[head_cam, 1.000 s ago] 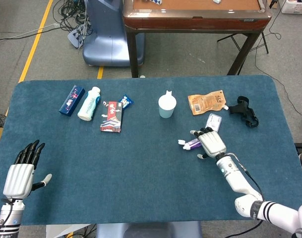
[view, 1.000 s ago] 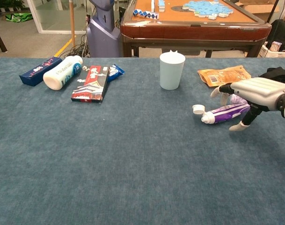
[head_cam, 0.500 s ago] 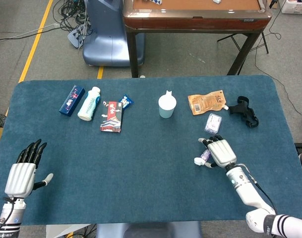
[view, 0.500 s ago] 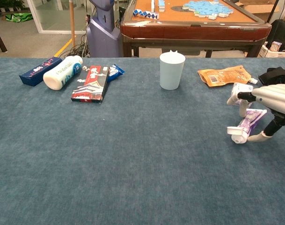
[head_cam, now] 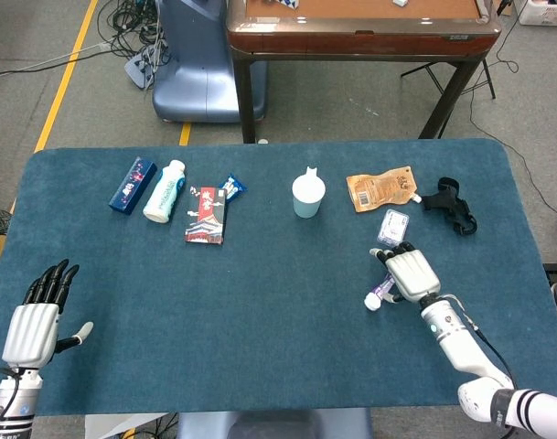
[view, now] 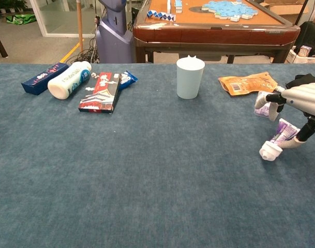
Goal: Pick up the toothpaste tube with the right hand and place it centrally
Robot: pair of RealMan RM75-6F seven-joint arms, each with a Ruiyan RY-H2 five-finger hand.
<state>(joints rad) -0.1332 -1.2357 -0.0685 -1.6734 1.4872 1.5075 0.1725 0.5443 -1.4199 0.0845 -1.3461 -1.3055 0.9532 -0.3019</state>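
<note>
One loose grip: right hand (view: 301, 98) held toothpaste tube (view: 280, 136) near the table's (head_cam: 260, 302) right edge, cap down. Could have slipped. Left hand (head_cam: 36, 315) spread, empty.

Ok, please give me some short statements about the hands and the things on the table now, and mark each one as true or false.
1. The right hand holds the toothpaste tube. True.
2. The tube's white cap points toward the orange pouch. False: it points down and toward the table's middle, away from the orange pouch.
3. The white cup stands upright. True.
4. The left hand grips the white bottle. False: it holds nothing, fingers apart, near the table's front left corner; the white bottle lies far from it.
5. The red box lies between the white bottle and the cup. True.
</note>
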